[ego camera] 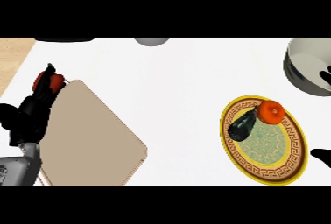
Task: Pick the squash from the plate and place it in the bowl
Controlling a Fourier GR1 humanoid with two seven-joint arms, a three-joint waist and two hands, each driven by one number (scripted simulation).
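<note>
While the dark squash (242, 125) lies beside an orange fruit (271, 111) on the plate (284, 173), my left hand (29, 114) rests at left with fingers closed, holding something red; I cannot tell the right fingers' state.

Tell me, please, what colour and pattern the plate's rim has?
The plate has a yellow edge, then a brown band with a key-like pattern; seen in the head view.

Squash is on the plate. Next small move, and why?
Probably bring the right hand leftward over the plate toward the dark squash: it lies untouched beside the orange fruit, and only a sliver of that hand shows at the right edge.
</note>
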